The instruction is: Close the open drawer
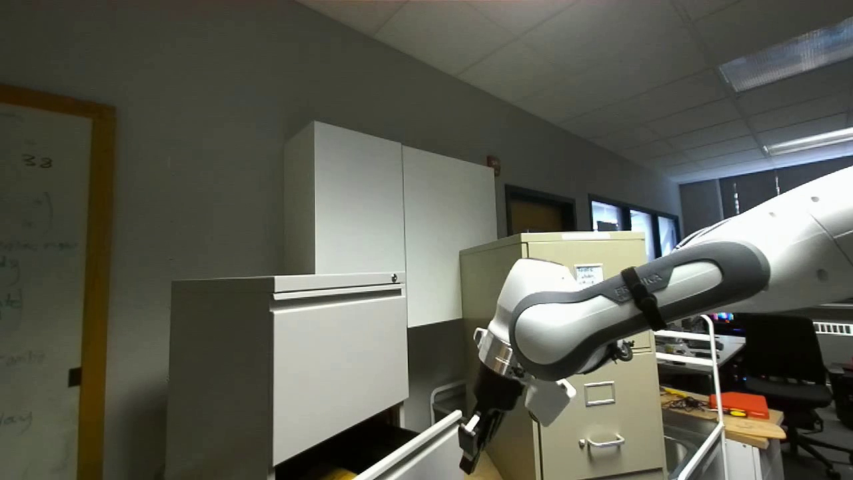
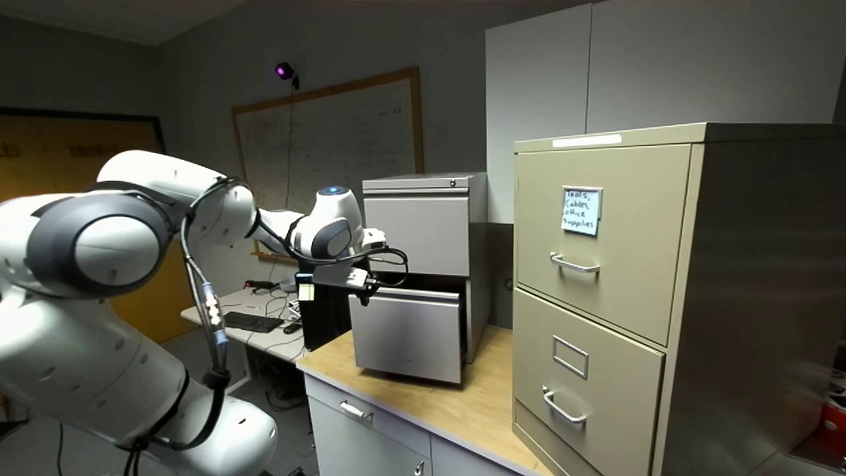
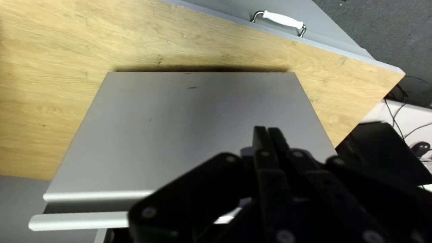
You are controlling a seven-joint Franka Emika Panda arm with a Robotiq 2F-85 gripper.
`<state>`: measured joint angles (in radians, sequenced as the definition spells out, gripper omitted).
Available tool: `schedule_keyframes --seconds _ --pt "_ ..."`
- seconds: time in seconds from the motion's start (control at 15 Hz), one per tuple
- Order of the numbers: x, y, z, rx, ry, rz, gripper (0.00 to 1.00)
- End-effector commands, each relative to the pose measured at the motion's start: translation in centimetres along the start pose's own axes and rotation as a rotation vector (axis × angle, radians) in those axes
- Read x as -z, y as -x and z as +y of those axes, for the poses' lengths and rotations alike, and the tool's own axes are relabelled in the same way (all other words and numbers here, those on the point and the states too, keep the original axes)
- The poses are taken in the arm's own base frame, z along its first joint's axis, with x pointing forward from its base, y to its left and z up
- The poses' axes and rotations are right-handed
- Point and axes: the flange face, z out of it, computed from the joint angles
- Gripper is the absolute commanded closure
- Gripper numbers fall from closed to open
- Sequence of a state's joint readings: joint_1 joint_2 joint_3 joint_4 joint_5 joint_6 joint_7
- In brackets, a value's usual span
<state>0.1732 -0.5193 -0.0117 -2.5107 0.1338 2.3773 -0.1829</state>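
The drawer (image 1: 434, 455) is a wide light grey-white metal drawer, pulled partly out of the pale cabinet (image 1: 340, 373), with its dark inside showing. In an exterior view its plain front (image 2: 406, 337) stands out past the upper panel (image 2: 416, 235). In the wrist view the drawer front (image 3: 189, 128) is seen from above, with the cabinet edge at the lower left. My gripper (image 1: 468, 460) points down in front of the drawer front near its top edge. Its fingertips (image 3: 269, 130) are together with nothing between them. I cannot tell whether the gripper (image 2: 365, 299) touches the drawer.
A beige filing cabinet (image 2: 595, 311) with handled drawers stands beside the pale cabinet. Both rest on a wooden countertop (image 2: 410, 406) whose edge and white handle (image 3: 281, 19) show in the wrist view. A black object (image 3: 381, 152) stands beyond the counter's corner. Wall cabinets (image 1: 446, 233) hang behind.
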Motion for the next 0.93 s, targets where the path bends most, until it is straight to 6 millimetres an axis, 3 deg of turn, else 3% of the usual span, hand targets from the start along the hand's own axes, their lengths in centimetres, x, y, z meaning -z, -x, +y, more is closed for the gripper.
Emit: schedule_keyframes --seconds 0.0,0.2,0.4,0.87 --pt "-3.0 -3.8 -0.7 -0.036 -0.028 -0.035 1.0" --pt "-5.8 -5.9 0.1 -0.073 -0.05 -0.068 1.0" --pt "-7.3 -8.3 0.7 -0.123 -0.095 -0.06 1.0" --pt "-6.3 -14.2 0.2 -0.247 -0.248 0.061 1.0"
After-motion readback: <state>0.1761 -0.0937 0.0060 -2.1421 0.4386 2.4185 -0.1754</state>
